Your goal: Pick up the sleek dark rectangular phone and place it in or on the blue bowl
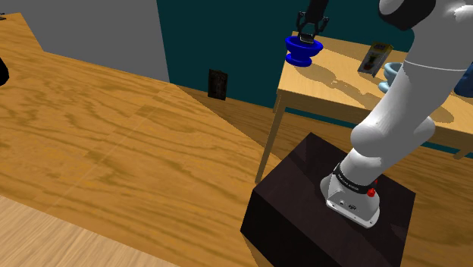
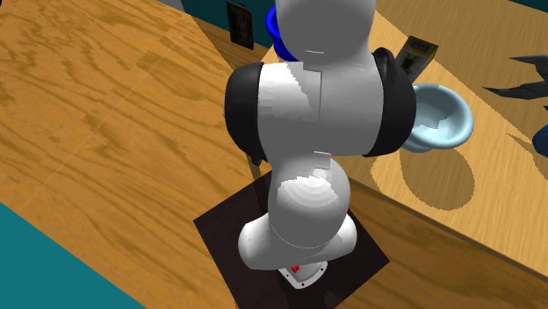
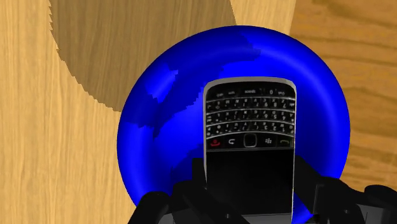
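The dark phone [image 3: 250, 114], with a keypad and a silver rim, lies flat, face up, between my gripper's [image 3: 248, 194] black fingers, which are shut on its lower half. Directly beyond it lies the deep-blue bowl [image 3: 165, 127] on the wooden table. In the shoulder view my gripper [image 1: 307, 34] hangs just above the blue bowl [image 1: 302, 51], which sits near the table's corner at that view's left. In the second exterior view the arm hides most of the blue bowl [image 2: 273, 25].
The wooden table [image 1: 341, 87] also carries a pale blue bowl [image 1: 393, 73] and a small yellow-and-dark box [image 1: 374, 58] to the right of the blue bowl. My dark stand [image 1: 303, 220] is in front of the table. A dark panel [image 1: 217, 83] leans against the teal wall.
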You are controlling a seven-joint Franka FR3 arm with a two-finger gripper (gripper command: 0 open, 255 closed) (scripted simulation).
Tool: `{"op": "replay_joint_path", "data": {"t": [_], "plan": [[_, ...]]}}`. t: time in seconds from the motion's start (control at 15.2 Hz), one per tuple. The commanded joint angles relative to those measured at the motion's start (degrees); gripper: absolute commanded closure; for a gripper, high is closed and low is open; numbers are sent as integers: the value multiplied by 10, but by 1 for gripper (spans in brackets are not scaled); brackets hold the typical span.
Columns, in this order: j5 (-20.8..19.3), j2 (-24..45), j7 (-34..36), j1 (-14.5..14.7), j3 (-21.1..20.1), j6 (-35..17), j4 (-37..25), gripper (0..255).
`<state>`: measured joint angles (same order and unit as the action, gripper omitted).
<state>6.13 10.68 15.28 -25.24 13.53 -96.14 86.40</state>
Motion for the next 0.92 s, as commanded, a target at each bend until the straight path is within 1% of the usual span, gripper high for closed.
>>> {"op": "replay_joint_path", "data": {"t": [0.0, 0.4, 0.46, 0.79, 0.86], "plan": [[-1, -3, -1, 0, 0, -11, 14, 255], [0, -2, -2, 0, 0, -11, 14, 255], [0, -2, -1, 0, 0, -11, 14, 0], [0, -2, -2, 0, 0, -11, 14, 0], [0, 0, -1, -1, 1, 9, -9, 0]]}}
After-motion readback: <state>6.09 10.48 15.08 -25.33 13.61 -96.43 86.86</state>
